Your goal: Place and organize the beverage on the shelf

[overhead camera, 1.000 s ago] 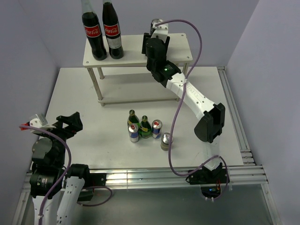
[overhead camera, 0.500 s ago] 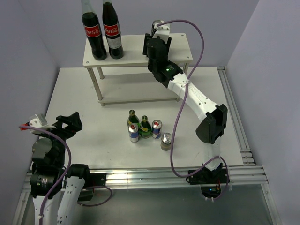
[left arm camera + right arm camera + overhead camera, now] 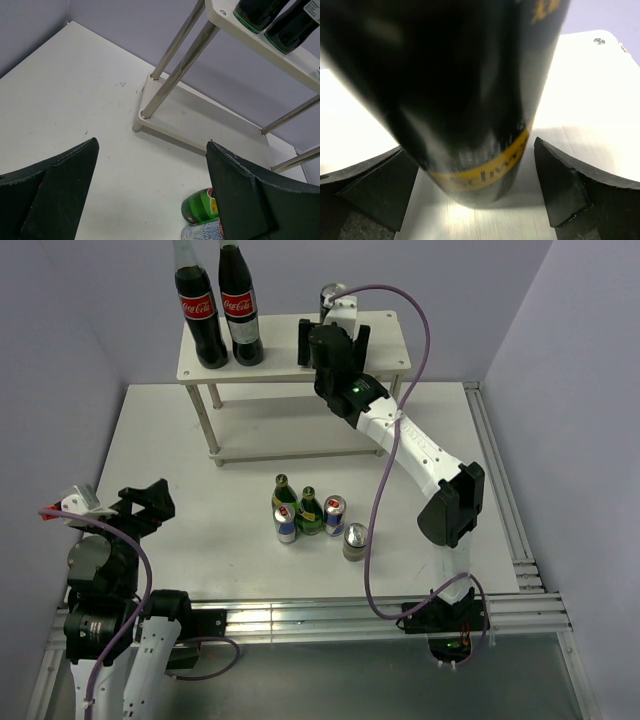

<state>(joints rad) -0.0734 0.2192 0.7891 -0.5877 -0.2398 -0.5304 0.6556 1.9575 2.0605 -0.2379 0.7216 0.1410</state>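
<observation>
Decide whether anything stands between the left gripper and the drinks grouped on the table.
Nothing visible does: only open table lies between the left gripper and the nearest green bottle. The shelf stands farther back.

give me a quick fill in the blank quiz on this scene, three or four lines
1. The black can stands on the shelf's ___ tier, between the right gripper's fingers.
2. ___ drinks stand grouped on the table before the shelf.
3. In the top view, the two cola bottles stand at the top tier's ___ end.
4. The left gripper is open and holds ___.
Missing words: top; five; left; nothing
</observation>
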